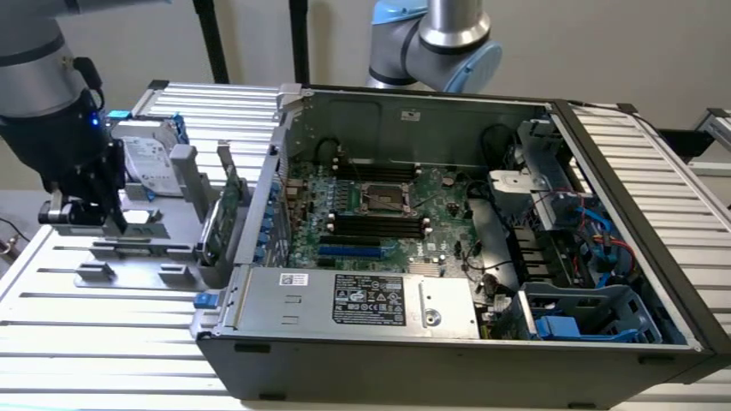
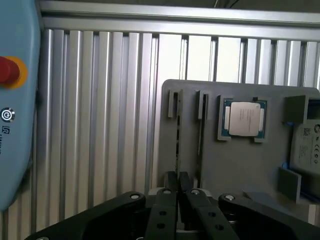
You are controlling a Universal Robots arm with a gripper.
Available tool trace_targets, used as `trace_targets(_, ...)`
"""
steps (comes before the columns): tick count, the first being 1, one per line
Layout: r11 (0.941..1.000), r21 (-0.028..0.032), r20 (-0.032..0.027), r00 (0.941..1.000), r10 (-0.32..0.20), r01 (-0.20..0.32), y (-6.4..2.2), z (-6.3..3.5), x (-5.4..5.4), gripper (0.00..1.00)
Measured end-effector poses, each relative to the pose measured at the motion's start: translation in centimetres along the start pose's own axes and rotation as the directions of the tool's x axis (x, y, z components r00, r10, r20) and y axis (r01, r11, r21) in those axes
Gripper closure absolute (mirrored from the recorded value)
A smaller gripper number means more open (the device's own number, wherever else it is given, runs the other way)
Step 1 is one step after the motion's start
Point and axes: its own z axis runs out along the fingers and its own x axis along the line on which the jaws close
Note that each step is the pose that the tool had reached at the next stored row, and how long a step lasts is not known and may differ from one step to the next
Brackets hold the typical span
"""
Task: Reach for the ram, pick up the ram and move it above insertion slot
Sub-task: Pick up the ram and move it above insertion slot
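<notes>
Ribbed metal table [image 1: 68, 342]: above grey holder [image 2: 240, 165], upright ram [image 2: 176, 156] is pinched by nearly closed gripper [image 2: 177, 177]; grasp step judged, square hold required.

Ram [image 2: 176, 150] — thin dark strip seen edge-on, upright above the grey holder [image 2: 240, 170] — pinched by the gripper [image 2: 177, 179]; exterior frame, left, mid-height.

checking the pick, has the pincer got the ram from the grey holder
Probably yes: the pincer sits right over the grey holder, with the edge-on ram already held between its fingers. The processor lies apart.
</notes>
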Motion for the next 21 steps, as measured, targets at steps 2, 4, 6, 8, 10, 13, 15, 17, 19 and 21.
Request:
trace_targets(2, 1.0000, 0.0002, 0.0009, 1.0000, -0.002, 0.002, -0.33, -0.91, 0.0, 0.87)
trace_targets(4, 1.0000, 0.0002, 0.0019, 1.0000, -0.004, 0.004, -0.72, -1.83, 0.0, 0.87)
trace_targets(6, 1.0000, 0.0002, 0.0034, 1.0000, -0.007, 0.007, -1.21, -2.78, 0.1, 0.87)
trace_targets(8, 1.0000, 0.0004, 0.0052, 1.0000, -0.009, 0.009, -1.75, -3.70, 0.1, 0.87)
trace_targets(10, 1.0000, 0.0002, 0.0066, 0.9999, -0.010, 0.010, -2.31, -4.60, 0.1, 0.87)
trace_targets(13, 0.9999, 0.0003, 0.0079, 0.9999, -0.012, 0.012, -3.00, -5.94, 0.2, 0.87)
trace_targets(15, 0.9999, 0.0003, 0.0088, 0.9999, -0.013, 0.013, -3.40, -6.78, 0.2, 0.87)
trace_targets(17, 0.9999, 0.0003, 0.0092, 0.9998, -0.015, 0.015, -3.85, -7.44, 0.2, 0.87)
trace_targets(19, 0.9999, 0.0005, 0.0106, 0.9998, -0.017, 0.017, -4.28, -8.02, 0.2, 0.87)
trace_targets(21, 0.9998, 0.0007, 0.0132, 0.9997, -0.019, 0.019, -4.76, -8.51, 0.2, 0.87)
